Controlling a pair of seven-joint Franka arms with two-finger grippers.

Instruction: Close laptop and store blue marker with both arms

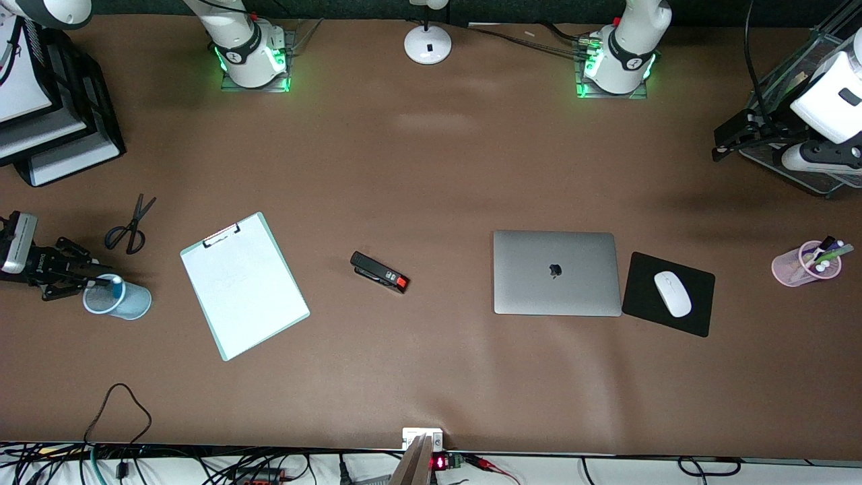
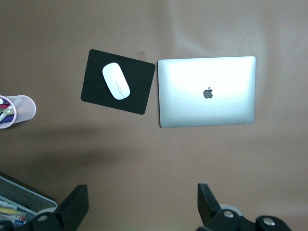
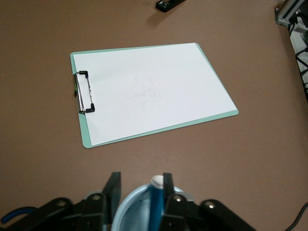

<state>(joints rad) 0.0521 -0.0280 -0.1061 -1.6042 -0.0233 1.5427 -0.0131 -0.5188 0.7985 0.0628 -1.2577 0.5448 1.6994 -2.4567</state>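
The laptop (image 1: 555,271) lies shut on the table toward the left arm's end, lid up with the apple logo showing; it also shows in the left wrist view (image 2: 207,91). The blue marker (image 3: 157,202) stands white end up in a light blue cup (image 1: 128,303), leaning on the cup's rim beside one finger. My right gripper (image 1: 101,277) is at the cup's mouth at the right arm's end, open, with its fingers either side of the marker (image 3: 140,185). My left gripper (image 1: 724,145) is open and empty, raised over the table's left-arm end (image 2: 143,202).
A clipboard (image 1: 244,285) and a black stapler (image 1: 379,272) lie between the cup and the laptop, and scissors lie beside the cup. A black mouse pad (image 1: 640,296) with a white mouse (image 1: 673,294) lies beside the laptop. A pink pen cup (image 1: 805,264) and a wire tray (image 1: 818,182) stand at the left arm's end.
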